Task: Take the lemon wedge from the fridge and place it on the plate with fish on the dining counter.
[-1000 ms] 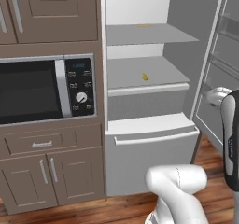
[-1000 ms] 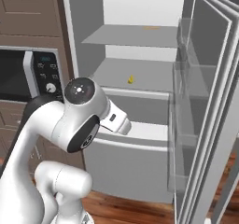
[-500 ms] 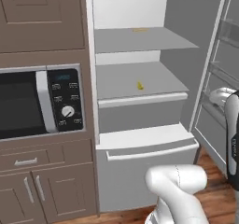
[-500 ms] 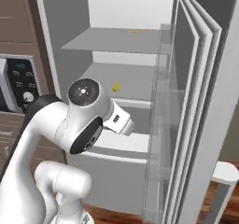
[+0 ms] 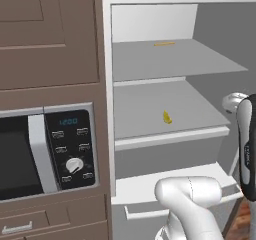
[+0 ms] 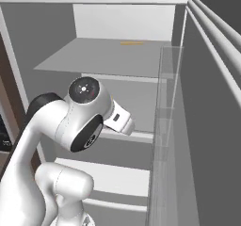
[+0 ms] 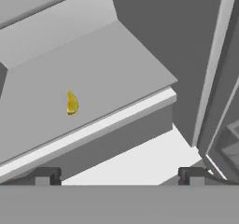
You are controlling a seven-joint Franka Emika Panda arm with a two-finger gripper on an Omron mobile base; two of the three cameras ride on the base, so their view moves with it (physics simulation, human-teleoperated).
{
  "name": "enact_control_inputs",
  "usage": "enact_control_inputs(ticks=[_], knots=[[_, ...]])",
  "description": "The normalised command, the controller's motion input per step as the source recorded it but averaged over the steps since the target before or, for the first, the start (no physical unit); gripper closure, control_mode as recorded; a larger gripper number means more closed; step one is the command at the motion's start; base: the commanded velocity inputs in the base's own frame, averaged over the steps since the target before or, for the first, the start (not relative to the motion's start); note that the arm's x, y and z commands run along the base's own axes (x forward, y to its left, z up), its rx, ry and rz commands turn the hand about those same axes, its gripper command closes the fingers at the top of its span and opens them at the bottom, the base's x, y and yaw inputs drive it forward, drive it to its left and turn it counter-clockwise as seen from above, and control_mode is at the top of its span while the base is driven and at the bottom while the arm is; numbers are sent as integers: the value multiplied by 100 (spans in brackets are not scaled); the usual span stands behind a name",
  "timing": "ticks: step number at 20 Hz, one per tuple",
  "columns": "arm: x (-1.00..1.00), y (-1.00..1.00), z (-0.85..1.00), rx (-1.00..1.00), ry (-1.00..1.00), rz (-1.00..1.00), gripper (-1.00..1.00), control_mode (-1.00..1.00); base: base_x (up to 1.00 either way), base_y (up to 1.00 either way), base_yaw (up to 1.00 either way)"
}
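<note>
The claw point(image 7: 118, 174) is seen in the hand view with its two dark tips set wide apart at the bottom edge, so it is open and nothing is held between them. The wedge point(image 7: 71, 102) lies ahead of the claw and toward its left tip, well apart from it, on the fridge's middle shelf point(image 7: 116, 73) and a little back from that shelf's pale front lip. In the left base view the wedge point(image 5: 167, 117) is seen as a small yellow sliver resting alone on the same shelf point(image 5: 145, 109), toward its right half, inside the fridge point(image 5: 150, 19), which stands open. A thin orange-tan stick point(image 5: 164, 44) is seen on the shelf above, near the back wall; the same stick point(image 6: 131, 43) shows in the right base view. Below the wedge's shelf, between it and the claw, a pale drawer front point(image 7: 140, 162) is seen. To the right of the claw the open fridge door point(image 7: 219, 73) stands on edge, its clear door bins point(image 6: 164, 126) visible in the right base view. Left of the fridge a microwave point(image 5: 65, 149) is set among brown cabinets point(image 5: 50, 34).
</note>
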Motion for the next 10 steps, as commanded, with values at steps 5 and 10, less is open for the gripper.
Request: enact_control_inputs(ticks=[5,10], knots=[[0,0,0,0,0,0,-100,100,53,42,0],[34,54,-1,-7,0,0,-100,-100,3,10,0]])
